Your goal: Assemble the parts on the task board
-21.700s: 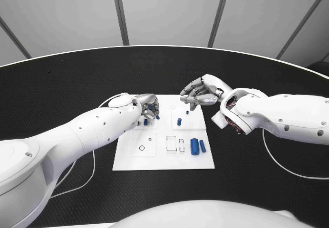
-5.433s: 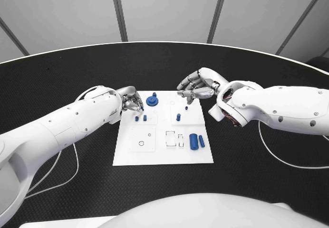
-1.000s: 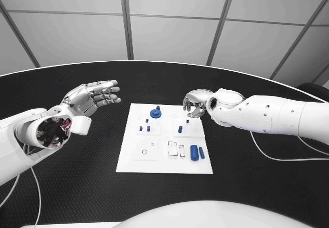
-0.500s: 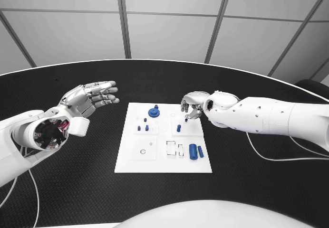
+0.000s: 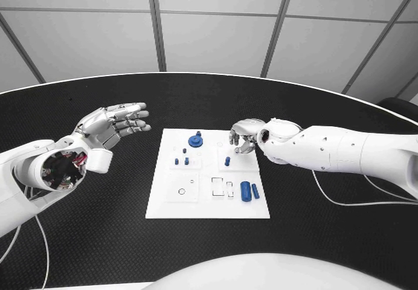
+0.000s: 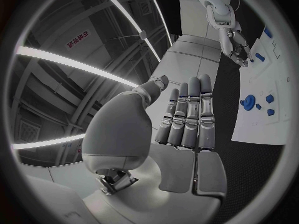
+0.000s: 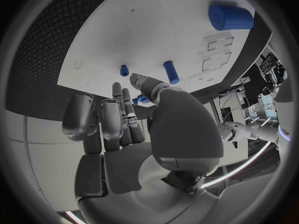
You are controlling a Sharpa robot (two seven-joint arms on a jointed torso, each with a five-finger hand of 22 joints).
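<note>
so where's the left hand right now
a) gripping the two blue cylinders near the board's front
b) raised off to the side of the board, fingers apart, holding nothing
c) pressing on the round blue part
b: the left hand is up beside the task board, away from it, fingers spread with nothing in them, while the round blue part stands untouched.

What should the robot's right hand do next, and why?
Probably lower a little toward the upright blue peg. The right hand hangs over the far right part of the white board, holding nothing, while the left hand is off to the side, open.
</note>
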